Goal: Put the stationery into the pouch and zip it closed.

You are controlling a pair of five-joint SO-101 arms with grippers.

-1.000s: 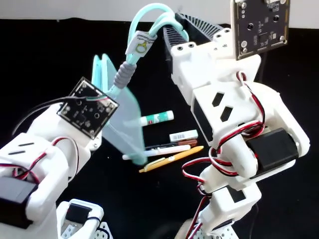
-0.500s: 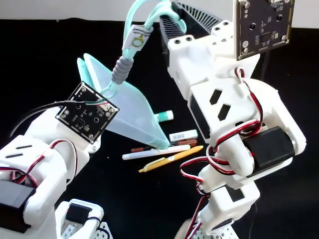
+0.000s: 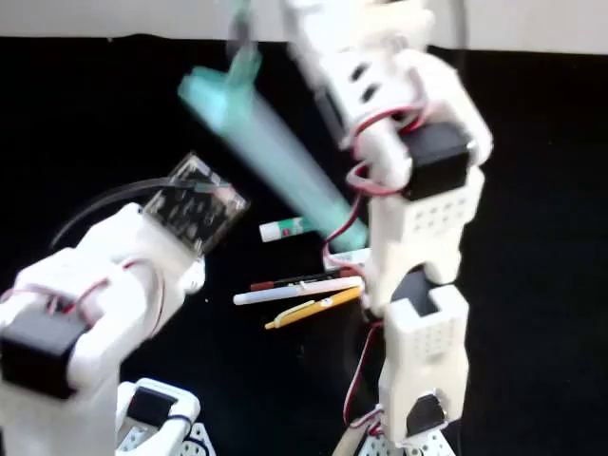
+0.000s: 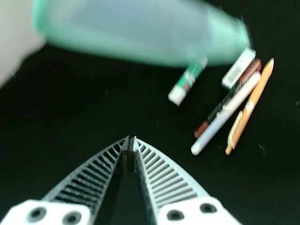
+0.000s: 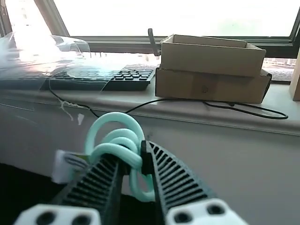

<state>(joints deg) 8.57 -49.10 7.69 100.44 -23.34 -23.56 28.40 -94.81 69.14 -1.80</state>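
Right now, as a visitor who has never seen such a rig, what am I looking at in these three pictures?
Two white robot arms stand side by side at a black table. One picture comes from a fixed camera looking down. The other two come from small cameras on each arm's wrist, so each shows that arm's own black ribbed fingers up close.

The right arm's fingers are shut on the pale teal cord loop of a translucent teal pouch, which hangs in the air above the table. The left arm's fingers are shut and hold nothing.

On the table lie a white-and-green glue stick, a small white eraser-like block, a brown pen, a white pen and an orange pen.
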